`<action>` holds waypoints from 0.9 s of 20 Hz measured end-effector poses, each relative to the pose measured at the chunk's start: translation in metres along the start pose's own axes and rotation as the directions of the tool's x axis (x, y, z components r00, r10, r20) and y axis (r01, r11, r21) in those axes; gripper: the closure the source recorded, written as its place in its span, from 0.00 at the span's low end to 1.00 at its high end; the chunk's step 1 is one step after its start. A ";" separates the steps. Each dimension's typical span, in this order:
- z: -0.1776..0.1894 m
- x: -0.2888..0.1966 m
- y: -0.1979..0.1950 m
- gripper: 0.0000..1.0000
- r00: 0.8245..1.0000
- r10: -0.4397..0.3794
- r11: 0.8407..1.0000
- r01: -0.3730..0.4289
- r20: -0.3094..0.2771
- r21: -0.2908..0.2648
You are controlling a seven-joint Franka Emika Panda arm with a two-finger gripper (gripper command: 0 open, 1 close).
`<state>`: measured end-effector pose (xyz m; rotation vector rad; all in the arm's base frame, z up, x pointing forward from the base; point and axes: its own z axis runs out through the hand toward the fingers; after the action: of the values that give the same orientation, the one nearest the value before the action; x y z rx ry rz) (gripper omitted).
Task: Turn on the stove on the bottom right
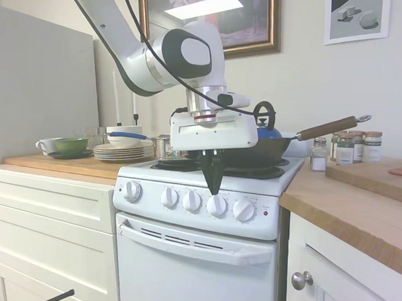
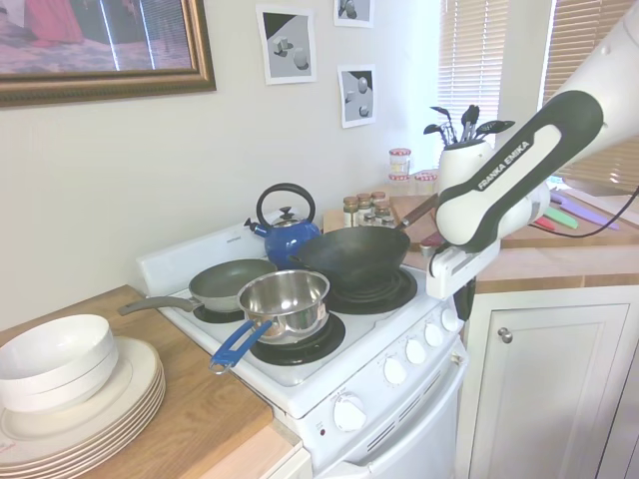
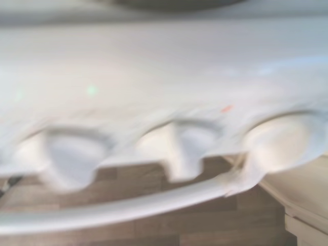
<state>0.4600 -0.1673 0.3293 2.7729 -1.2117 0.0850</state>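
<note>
The white stove (image 1: 197, 256) carries a row of round white knobs and a small red light (image 1: 265, 213) on its front panel. My gripper (image 1: 214, 189) points straight down, its dark fingers pressed together into a wedge, the tip right at the top of the fourth knob from the left (image 1: 216, 205). From the other side, the gripper (image 2: 464, 302) hangs at the panel's far end above the knobs (image 2: 435, 334). The blurred wrist view shows three knobs (image 3: 177, 154) and the oven-door handle (image 3: 128, 207) from close above.
A black wok (image 1: 257, 151) with a wooden handle, a blue kettle (image 2: 288, 238), a frying pan (image 2: 228, 282) and a steel pot (image 2: 285, 299) sit on the burners. Stacked plates (image 2: 80, 399) lie on the left counter; spice jars (image 1: 352, 146) and a wooden counter (image 1: 357, 209) are on the right.
</note>
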 end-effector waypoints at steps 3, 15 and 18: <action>-0.011 -0.015 -0.004 0.00 1.000 -0.019 1.000 0.019 -0.002 0.005; -0.053 -0.051 -0.012 0.00 1.000 0.015 0.998 -0.014 -0.004 0.060; -0.061 -0.053 -0.012 0.00 1.000 0.026 0.997 -0.026 -0.001 0.071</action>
<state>0.4321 -0.1127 0.3837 2.8168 -1.2689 0.1362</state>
